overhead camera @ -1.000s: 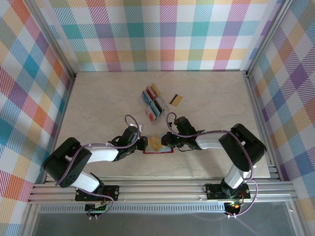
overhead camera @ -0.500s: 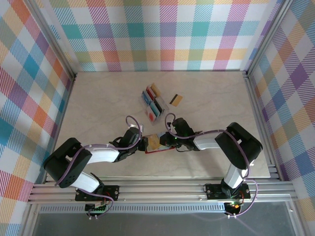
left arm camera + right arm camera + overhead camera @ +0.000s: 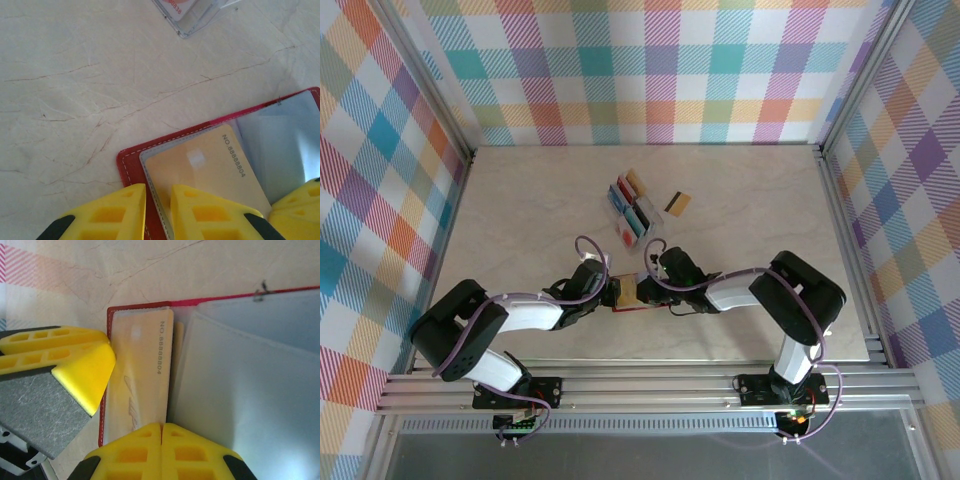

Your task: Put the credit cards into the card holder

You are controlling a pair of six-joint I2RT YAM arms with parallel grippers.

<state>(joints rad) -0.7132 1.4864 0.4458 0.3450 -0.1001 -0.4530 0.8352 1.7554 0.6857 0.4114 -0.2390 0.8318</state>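
1. Small red leather-like folding card holder (image 3: pixel 130 167), lying open on the pale marbled table (image 3: pixel 520 200) near the middle of its near edge, between the two arms.
2. Gold plastic credit card (image 3: pixel 142 370), flat on the holder's grey inner pocket, one long edge against the red border. Its long axis runs in line with the right gripper's fingers.
3. Right gripper (image 3: pixel 161 430): jaws pressed together and holding nothing, tips at the card's near short end. This is the nearer claw, placed to push the card sideways; the wrist is low, with the forearm reaching leftward.
4. Left gripper (image 3: pixel 157 197): jaws nearly together across the holder's red border beside the card, apparently clamped on it to steady the holder.
5. Remaining cards: several standing in a clear plastic slotted rack (image 3: pixel 630 212) at mid-table, and a gold dark-striped card (image 3: pixel 678 204) just beside it.
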